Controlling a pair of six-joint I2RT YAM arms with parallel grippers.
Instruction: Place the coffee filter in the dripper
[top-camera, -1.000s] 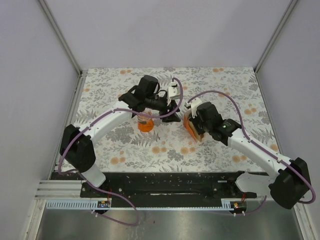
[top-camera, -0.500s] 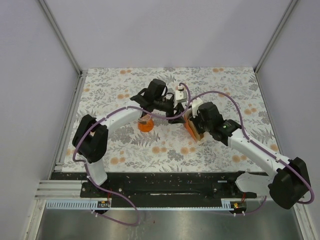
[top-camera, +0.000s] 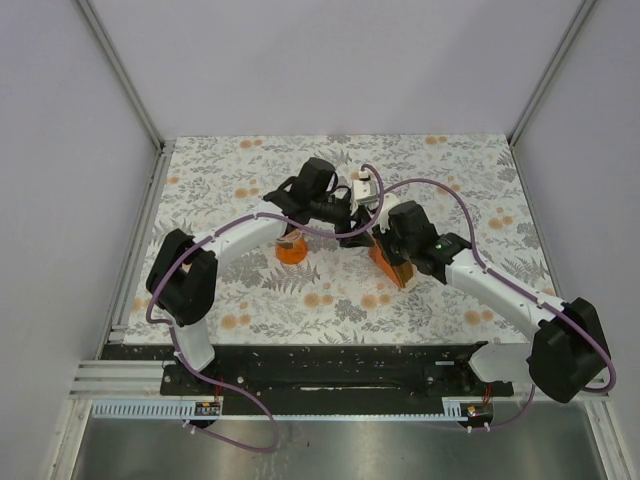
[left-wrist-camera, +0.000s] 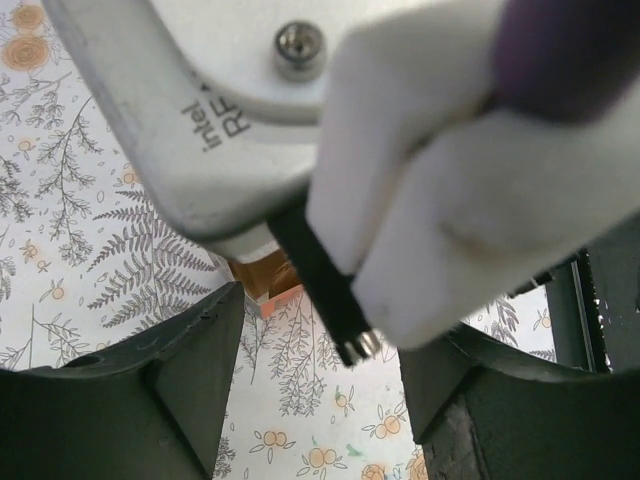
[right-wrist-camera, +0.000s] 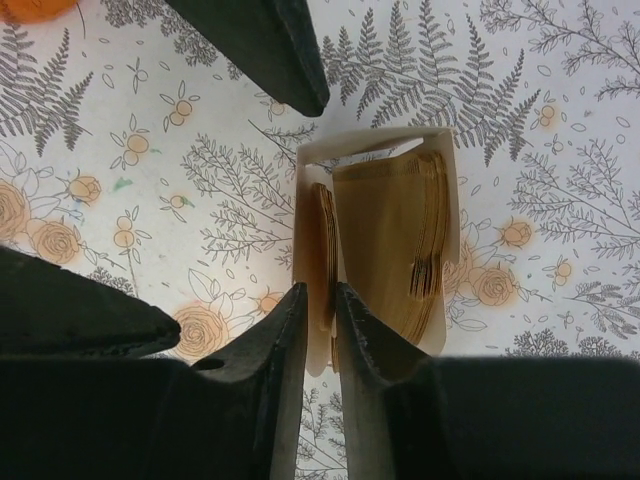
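Over the fern-printed worktop (right-wrist-camera: 560, 200), right jaws, narrowly parted, straddled the beige wedge-shaped holder's thin left wall (right-wrist-camera: 307, 215); left jaws stood spread.

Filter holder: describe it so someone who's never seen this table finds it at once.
On the floral tablecloth, look just right of centre, below the right pincer. The filter holder is a beige wedge-shaped stand packed with a stack of brown paper filters. Its only neighbour, the dripper to its left, has an orange base and no beige walls.
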